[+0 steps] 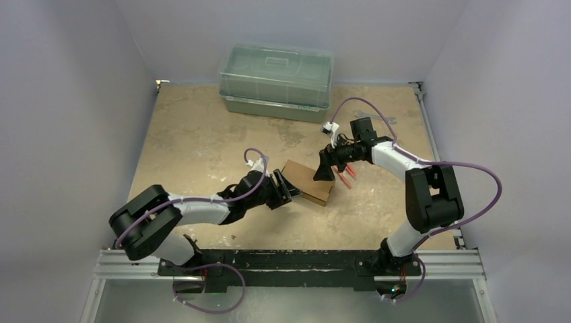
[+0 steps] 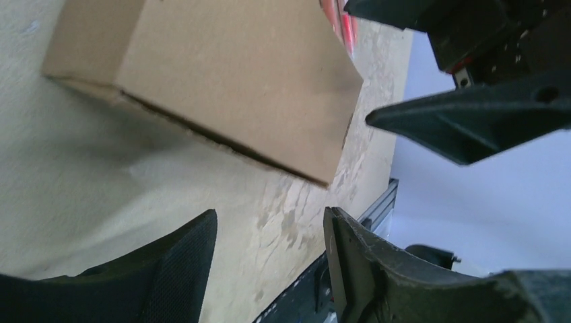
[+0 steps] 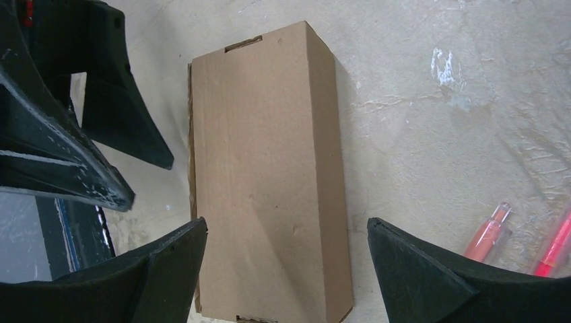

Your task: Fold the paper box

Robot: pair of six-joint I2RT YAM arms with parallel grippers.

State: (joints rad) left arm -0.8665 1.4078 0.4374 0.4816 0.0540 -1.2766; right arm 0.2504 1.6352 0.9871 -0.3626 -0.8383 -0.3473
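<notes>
Top external view: both arms reach inward from the near edge of the table and meet at mid-table.

Left gripper: fingers parted, with nothing between them. It sits low to the tabletop at the near-left end of the paper box. Its own camera shows bare table between the fingertips and the carton.

Paper box: a closed brown carton lying flat on a broad face at mid-table. It is set on a diagonal between the two grippers. A small slot shows at one end edge of the top face.

Right gripper: fingers spread wide, held above the box's far-right end, one finger to each side of its width. A strip of table shows between one finger and the carton's side, so it is not clamped.

Two red-orange pens lie on the table just beside the box, on the right arm's side.

A translucent green-grey lidded plastic container stands at the far edge, well apart from the box.
</notes>
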